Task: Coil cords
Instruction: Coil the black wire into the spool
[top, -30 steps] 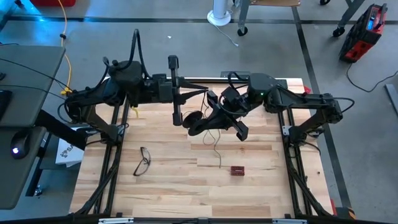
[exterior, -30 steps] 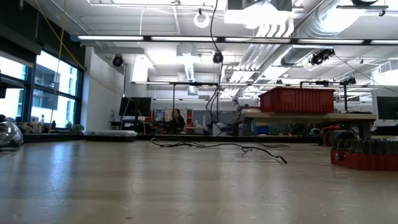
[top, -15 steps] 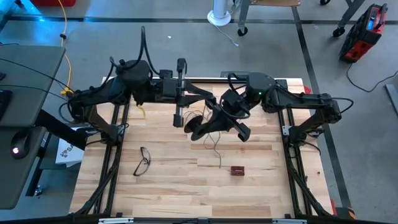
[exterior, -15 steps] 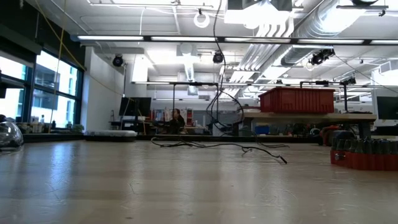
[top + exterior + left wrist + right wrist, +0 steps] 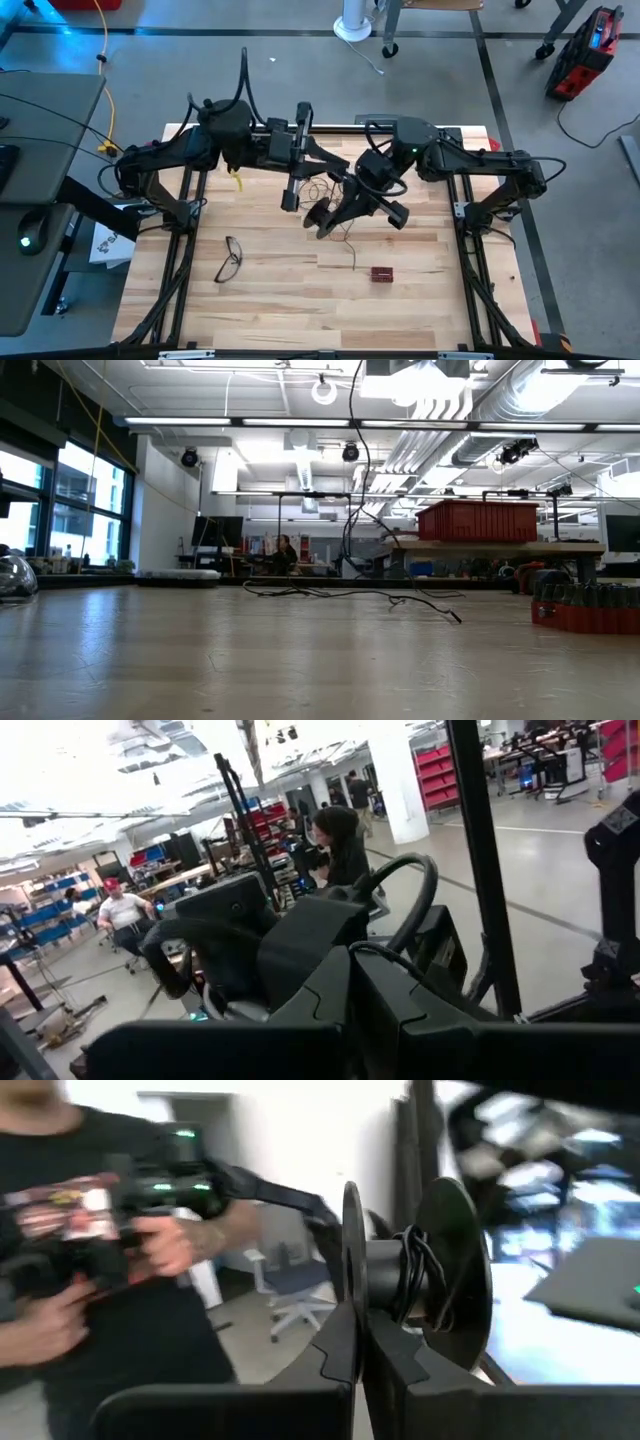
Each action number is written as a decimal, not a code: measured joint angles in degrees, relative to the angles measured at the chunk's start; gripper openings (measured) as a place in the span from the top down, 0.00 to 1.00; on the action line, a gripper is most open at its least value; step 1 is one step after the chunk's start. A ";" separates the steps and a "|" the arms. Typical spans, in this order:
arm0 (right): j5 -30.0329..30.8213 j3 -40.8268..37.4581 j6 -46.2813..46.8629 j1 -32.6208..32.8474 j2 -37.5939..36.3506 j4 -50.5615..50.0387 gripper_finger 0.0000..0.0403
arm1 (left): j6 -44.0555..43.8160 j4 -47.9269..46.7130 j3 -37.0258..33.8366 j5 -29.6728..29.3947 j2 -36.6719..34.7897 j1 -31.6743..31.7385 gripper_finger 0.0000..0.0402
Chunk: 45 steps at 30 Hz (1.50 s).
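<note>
Reel point(image 5: 415, 1285) sits clamped edge-on in the right gripper point(image 5: 322, 217), above mid-table toward the back; a few turns of the thin wire point(image 5: 349, 243) are wrapped on its hub. The rest of the wire hangs from the reel and trails slack over the wooden table point(image 5: 280, 300) toward its front, ending near a small dark red block point(image 5: 382, 273); in the low view the slack lies in loose waves on the boards with one strand rising out of frame. Change over the last second: the left gripper point(image 5: 290, 198), jaws together and apparently pinching the wire (contact too fine to confirm), has swung right and toward the table's front, now close beside the reel; the right wrist has rotated, so the reel points more toward the table's front. The rising strand in the low view has shifted with it. Judgement: one winding pass in progress, most of the wire not yet on the reel. Eyeglasses point(image 5: 229, 258) lie well apart on the left, unmoved. A person holding a controller shows beyond the reel in the right wrist view.
</note>
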 joint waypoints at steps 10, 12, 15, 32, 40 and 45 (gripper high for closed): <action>-1.64 0.00 7.97 -1.03 -0.07 10.25 1.00 | -3.92 0.67 0.24 1.22 -0.28 1.18 0.99; -1.95 0.00 9.17 -0.96 -0.03 10.91 1.00 | -4.32 0.71 0.24 2.04 -0.26 1.18 0.99; -3.31 0.02 10.36 -0.74 -0.05 12.28 1.00 | -4.39 1.63 0.24 4.89 -0.26 1.18 0.99; -2.59 0.08 12.42 -0.39 -0.09 7.25 1.00 | 2.99 6.21 0.26 5.11 -0.94 0.11 0.99; 0.53 0.13 10.97 -1.17 -0.15 1.91 1.00 | 4.33 5.36 0.23 3.92 -1.53 -1.59 0.99; 0.53 0.20 10.41 -2.99 -0.22 0.11 1.00 | 6.12 -1.90 0.17 -5.43 -6.12 -3.80 0.99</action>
